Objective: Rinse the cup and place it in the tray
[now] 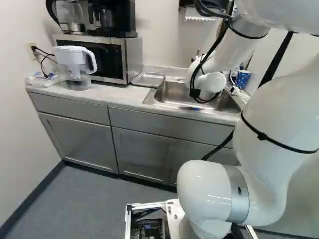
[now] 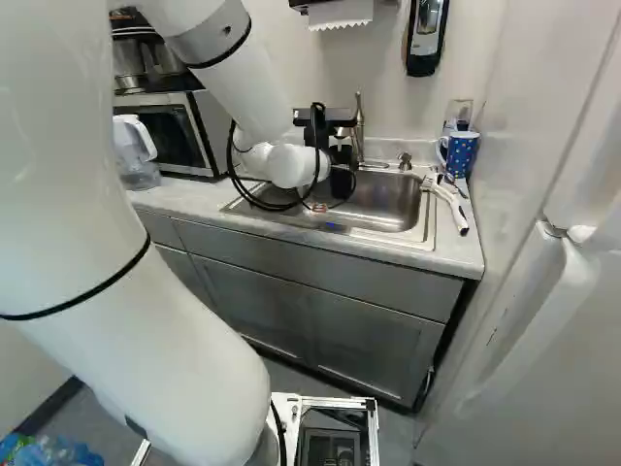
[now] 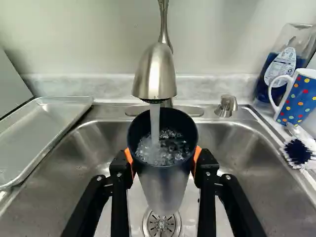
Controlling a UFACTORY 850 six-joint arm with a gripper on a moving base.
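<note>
The white arm (image 2: 146, 282) reached over the counter (image 1: 119, 94), which ran along the wall above grey cabinets (image 1: 144, 149). The metal sink (image 2: 388, 199) was set into that counter, and the microwave (image 1: 132, 57) stood on it near the corner. The metal tray (image 3: 42, 131) lay beside the sink, between it and the microwave; a white-lidded pitcher (image 1: 75, 62) stood in front of the microwave. The faucet (image 3: 155, 74) was running, its spout right above the cup's mouth. The black gripper (image 2: 342, 180) had the cup grasped between its two fingers, an orange pad (image 3: 196, 157) pressed to either side. A bottle of blue liquid (image 3: 281, 64) leaned behind the mug. The cup (image 3: 165, 182) itself — dark inside, mouth up — was over the sink, apart from the tray, with the stream falling into it and bubbling water (image 3: 165, 148) inside. The blue dotted mug (image 3: 298, 101) stood past the sink's other side, and near it lay a white brush (image 3: 301, 152) with dark bristles. Smallest was the drain (image 3: 162, 226) — in the sink's floor, below the cup
</note>
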